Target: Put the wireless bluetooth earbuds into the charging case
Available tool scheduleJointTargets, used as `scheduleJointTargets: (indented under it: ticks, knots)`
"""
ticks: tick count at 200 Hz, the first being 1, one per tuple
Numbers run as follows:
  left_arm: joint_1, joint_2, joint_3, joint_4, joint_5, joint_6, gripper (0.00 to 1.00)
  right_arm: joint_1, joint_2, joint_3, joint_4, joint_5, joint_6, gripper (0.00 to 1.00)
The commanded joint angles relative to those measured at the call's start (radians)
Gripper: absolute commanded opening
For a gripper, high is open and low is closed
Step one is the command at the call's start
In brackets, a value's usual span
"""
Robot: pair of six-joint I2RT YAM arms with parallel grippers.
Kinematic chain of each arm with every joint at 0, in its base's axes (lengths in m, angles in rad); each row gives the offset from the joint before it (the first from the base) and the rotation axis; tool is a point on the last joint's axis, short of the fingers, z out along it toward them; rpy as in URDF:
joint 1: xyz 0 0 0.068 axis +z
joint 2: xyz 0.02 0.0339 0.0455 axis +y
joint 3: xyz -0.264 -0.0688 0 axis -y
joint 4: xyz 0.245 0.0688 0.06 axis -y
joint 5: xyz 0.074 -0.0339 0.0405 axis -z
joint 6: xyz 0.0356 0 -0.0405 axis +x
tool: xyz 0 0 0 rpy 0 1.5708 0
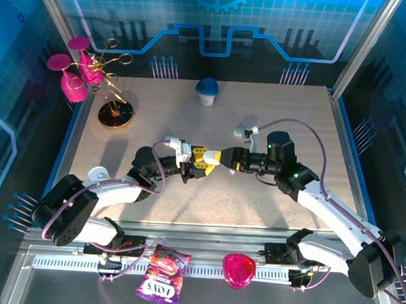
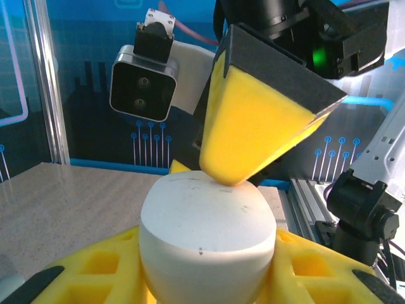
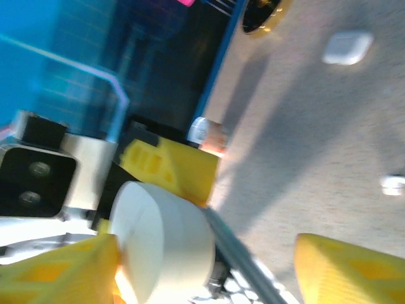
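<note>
Holding white case [image 2: 207, 234] pinched between yellow fingers of left gripper [image 1: 204, 160], raised off table [image 3: 304, 126]. Touching case top with one fingertip [image 2: 240, 126] of right gripper [image 1: 224, 158], jaws standing spread. Noting small white speck lying on table, possibly earbud [image 3: 392, 183], well apart from case; too blurred for confirming.

I count one left gripper [image 1: 201, 163], one right gripper [image 1: 226, 159] and one held white case [image 1: 213, 156]. I also count one snack bag [image 1: 161, 280] and one gold stand [image 1: 115, 110].

Only txt: white upside-down logo on purple pkt [image 1: 161, 280] at near edge, too small to read.
</note>
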Motion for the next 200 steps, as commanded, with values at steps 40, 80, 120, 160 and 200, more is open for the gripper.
scheduleJointTargets:
  ticks: [40, 80, 120, 160, 200]
  knots:
    - [-0.02, -0.023, 0.028, 0.057, -0.012, 0.042, 0.25, 0.006, 0.072, -0.156, 0.542, -0.119, 0.427, 0.41]
    - [-0.023, -0.034, 0.029, 0.02, -0.011, 0.063, 0.25, -0.002, 0.079, -0.18, 0.582, -0.101, 0.449, 0.23]
    - [-0.024, -0.06, 0.001, -0.026, -0.048, 0.097, 0.58, -0.072, 0.055, -0.176, 0.503, -0.087, 0.368, 0.21]
    - [-0.022, -0.11, -0.083, -0.135, -0.176, 0.139, 0.97, -0.262, 0.044, -0.128, 0.159, -0.066, 0.061, 0.2]
    - [-0.024, -0.241, -0.084, -0.489, -0.298, 0.195, 0.99, -0.363, 0.161, 0.033, -0.197, 0.223, -0.319, 0.2]
